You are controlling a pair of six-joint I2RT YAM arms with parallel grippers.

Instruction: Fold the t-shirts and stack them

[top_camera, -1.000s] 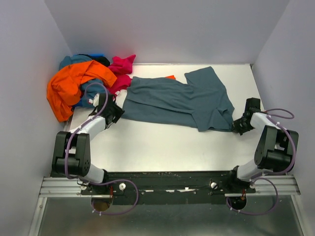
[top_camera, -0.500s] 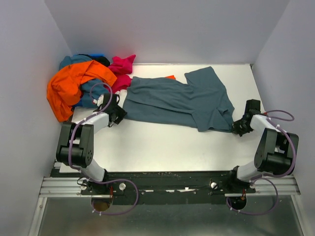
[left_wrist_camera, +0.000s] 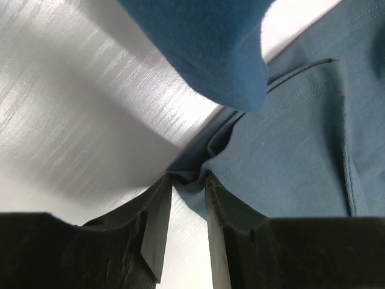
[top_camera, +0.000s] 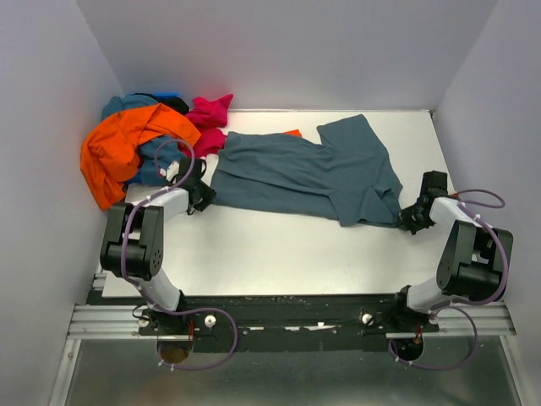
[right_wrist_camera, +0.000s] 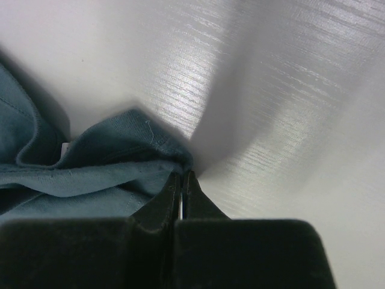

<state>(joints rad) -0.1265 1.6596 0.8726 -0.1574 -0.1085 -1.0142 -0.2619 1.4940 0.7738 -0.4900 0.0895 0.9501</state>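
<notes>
The slate blue-grey t-shirt [top_camera: 304,173] lies spread but rumpled across the far middle of the worktop [top_camera: 279,254]. The step in hand looks to be taking it by both ends to draw it flat. The right gripper [right_wrist_camera: 181,180] is closed tight at the shirt's near right corner, seemingly with cloth nipped at its tips. The left gripper [left_wrist_camera: 183,192] stands narrow at the left hem, with a small fold between its tips and bare worktop showing in the gap. Whether it has any hold I cannot tell, so it should close fully before any lift. Both ends then want raising evenly and drawing apart gently, or the thin pinch on the right may slip. The heap of other t-shirts [top_camera: 127,152] crowds the far left, and a blue flap [left_wrist_camera: 210,48] from it overhangs the left gripper and could be caught. The right wall [top_camera: 499,127] is near that arm, so the open room lies toward the near edge.
</notes>
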